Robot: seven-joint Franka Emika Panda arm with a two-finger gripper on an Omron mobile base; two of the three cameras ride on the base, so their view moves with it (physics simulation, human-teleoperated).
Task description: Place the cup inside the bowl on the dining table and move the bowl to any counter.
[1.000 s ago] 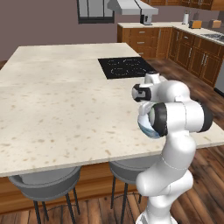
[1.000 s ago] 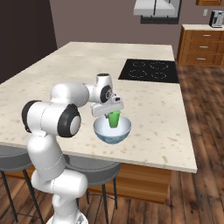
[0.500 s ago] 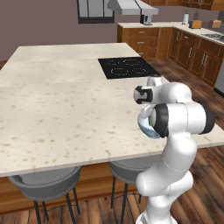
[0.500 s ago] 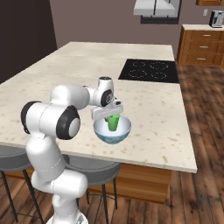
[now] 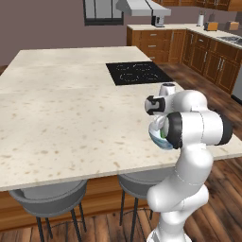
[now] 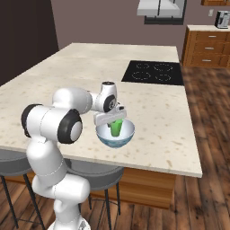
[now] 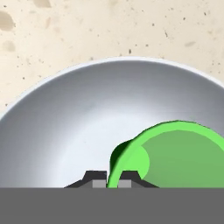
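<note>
Already the cup (image 6: 116,128) stands inside the bowl (image 6: 115,134), so the first half of the job looks done; carrying the bowl to any counter remains, and the bowl sits on the dining table worktop (image 6: 67,90) near its front edge. Reading the right base view from the left: the white arm reaches across, then the gripper (image 6: 115,120) comes down over the bowl, and beyond it to the right lies bare stone with the black cooktop (image 6: 155,72) further back. In the hand view the two finger tips sit close together on either side of the cup's green rim (image 7: 175,153), so the gripper is closed on the cup wall, not yet released. In the left base view the arm's elbow covers most of the bowl (image 5: 157,137); only a sliver of its blue outside and a trace of green show. Whether the cup rests upright or leans on the bowl's wall is hard to judge.
</note>
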